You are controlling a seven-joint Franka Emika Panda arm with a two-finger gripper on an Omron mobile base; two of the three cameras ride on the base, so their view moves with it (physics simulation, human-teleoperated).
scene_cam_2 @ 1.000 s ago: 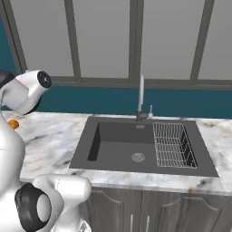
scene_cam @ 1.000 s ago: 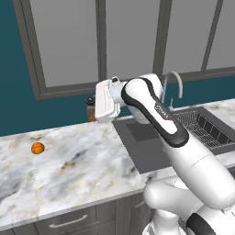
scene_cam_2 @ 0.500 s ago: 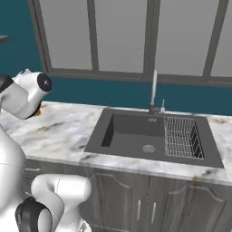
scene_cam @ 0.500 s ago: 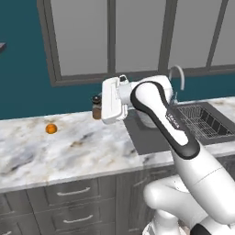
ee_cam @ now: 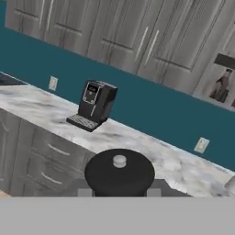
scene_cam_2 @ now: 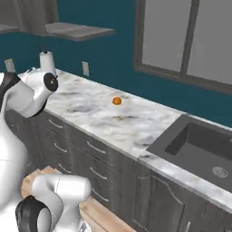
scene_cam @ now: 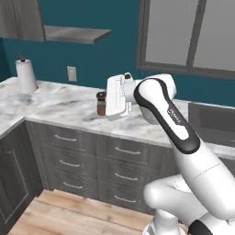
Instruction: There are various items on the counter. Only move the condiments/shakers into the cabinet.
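Observation:
My gripper (scene_cam: 107, 106) is shut on a small brown shaker (scene_cam: 101, 103) with a dark cap and holds it above the marble counter (scene_cam: 55, 102). In the hand view the shaker's round black cap (ee_cam: 119, 172) sits between my fingertips. The cabinet's flat grey shelf (scene_cam: 74, 33) juts out high at the upper left, well above the shaker, and the same cabinet shelf (scene_cam_2: 76, 31) shows in the right base view. A small orange fruit (scene_cam_2: 117, 101) lies on the counter (scene_cam_2: 86, 106). A dark bottle-like shape (ee_cam: 223, 85) stands in an open cabinet at the hand view's upper right; it is blurred.
A white paper towel roll (scene_cam: 26, 76) stands at the counter's far left corner. A black coffee machine (ee_cam: 94, 106) sits on the counter against the teal wall. The dark sink (scene_cam_2: 201, 146) lies to the right. Grey drawers (scene_cam: 69, 158) run below the counter.
The base has turned to the left, so the whole scene slid right: the sink left the middle, and the paper towel roll and cabinet shelf came into view. The shaker stays in my grip.

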